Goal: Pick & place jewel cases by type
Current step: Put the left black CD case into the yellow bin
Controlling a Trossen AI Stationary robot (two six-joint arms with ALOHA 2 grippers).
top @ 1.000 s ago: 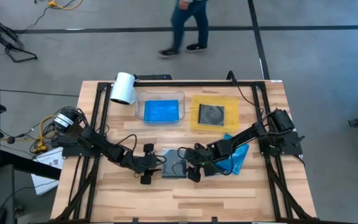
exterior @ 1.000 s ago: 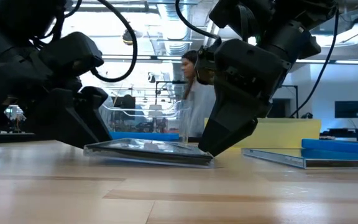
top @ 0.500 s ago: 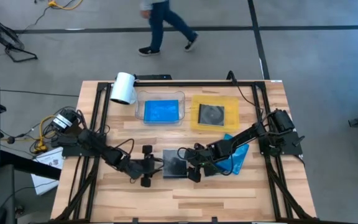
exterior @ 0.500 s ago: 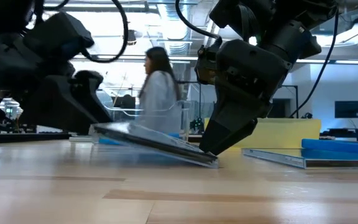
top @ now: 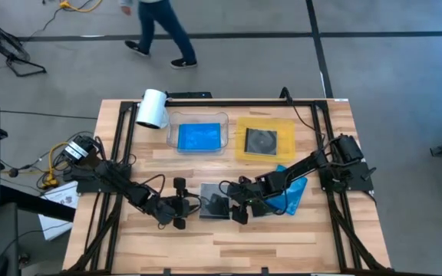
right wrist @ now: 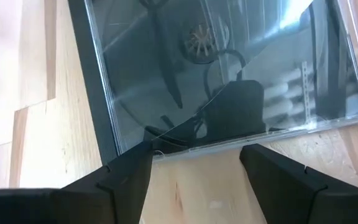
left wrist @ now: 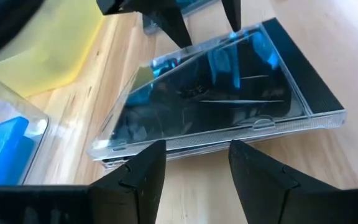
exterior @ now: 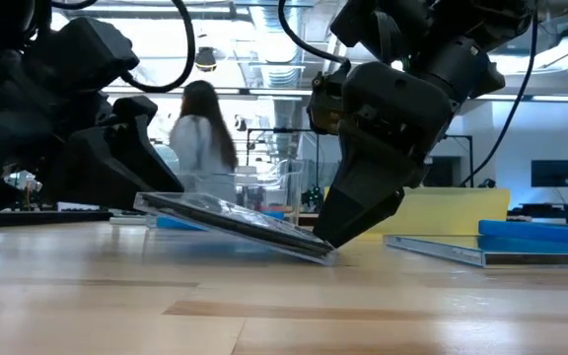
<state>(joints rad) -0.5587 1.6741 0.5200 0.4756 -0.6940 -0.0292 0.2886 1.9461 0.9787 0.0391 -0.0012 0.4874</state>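
A grey-clear jewel case with a dark disc [top: 215,205] lies between my two grippers at the table's middle. In the low view it is tilted [exterior: 235,225]: its left edge is raised and its right edge is on the wood. My left gripper [top: 190,205] is open at the raised left edge. My right gripper [top: 235,207] is open at the low right edge. Blue cases [top: 291,192] lie on the table under my right arm. My left gripper comes in nearly level from the table's left. The case's left edge [left wrist: 216,138] lies across the tips of both open fingers [left wrist: 157,152], raised off the wood. Whether it rests on them or leans against them, I cannot tell. My right gripper slants down from the table's right. The case's right edge [right wrist: 197,148] lies against the tips of both open fingers [right wrist: 138,158], across the gap between them. That edge [exterior: 321,256] rests on the table.
A clear tray [top: 171,130] at the far middle holds a blue case [top: 198,136]. A yellow tray [top: 286,126] beside it holds a grey-clear case [top: 261,141]. A white roll [top: 152,109] lies at the far left. A person walks beyond the far edge.
The grey-clear case has gone from nearly flat to tilted. Its left edge has risen at my left gripper, while its right edge has stayed on the table at my right gripper. My left gripper has risen a little and turned.
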